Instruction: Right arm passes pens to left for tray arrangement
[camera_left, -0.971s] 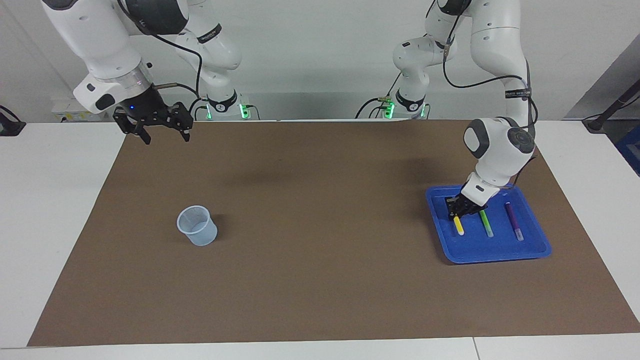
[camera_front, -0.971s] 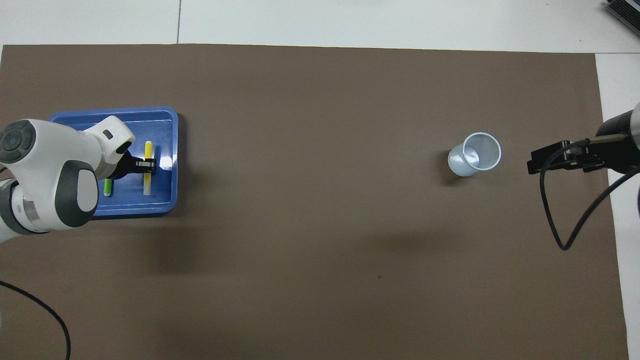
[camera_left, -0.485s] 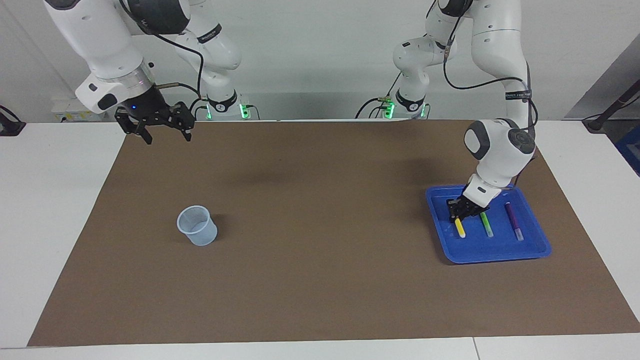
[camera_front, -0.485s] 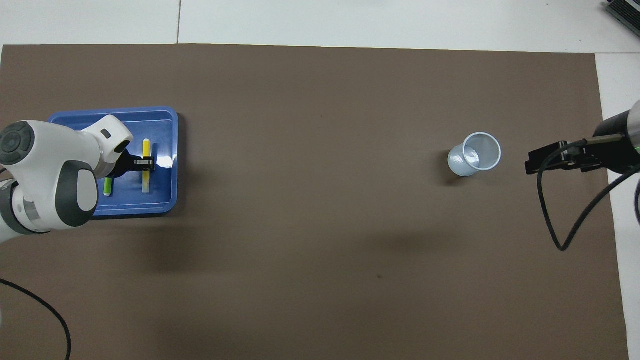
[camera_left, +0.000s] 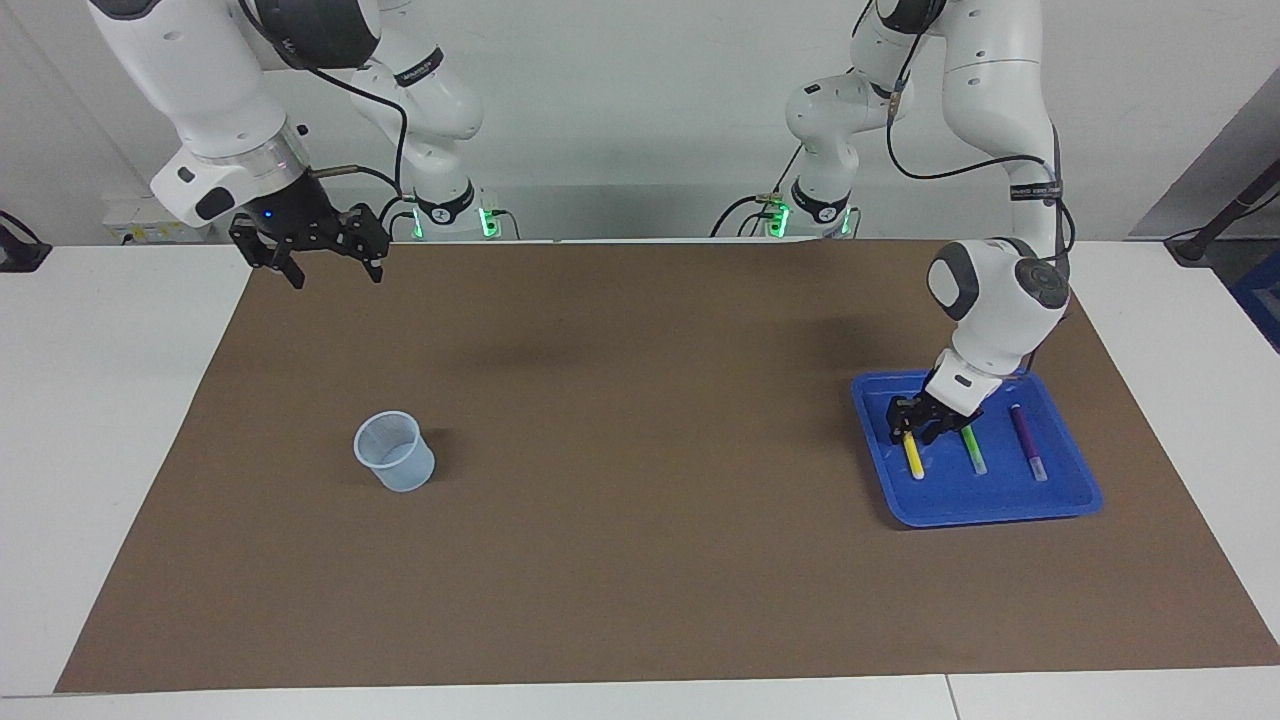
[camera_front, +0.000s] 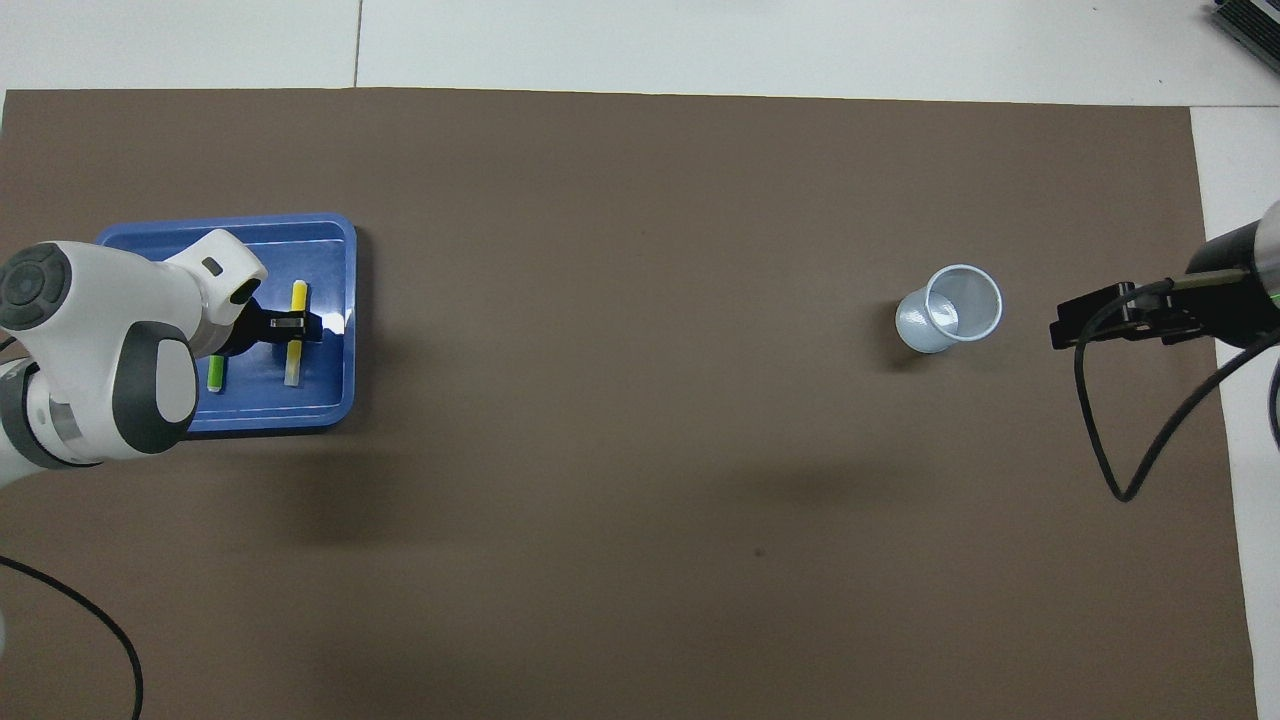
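1. Facing view: a worktop (camera_left: 120, 420) covered by a brown mat (camera_left: 640, 500) carries a blue tray (camera_left: 1068, 500) toward the left arm's end.
2. Three pens lie side by side in the tray: yellow pen (camera_left: 914, 458), green pen (camera_left: 974, 453), purple pen (camera_left: 1027, 444).
3. The left pincer (camera_left: 918, 432) sits low in the tray, straddling the yellow pen's upper end; its fingers are parted, one each side (the pen lies flat on the tray floor, not gripped).
4. The right pincer (camera_left: 325, 268) hangs over the mat near its side edge at the right arm's end, fingers wide apart and empty; that arm waits.
5. A translucent cup (camera_left: 394, 452) stands upright on the mat, well apart from the tray.
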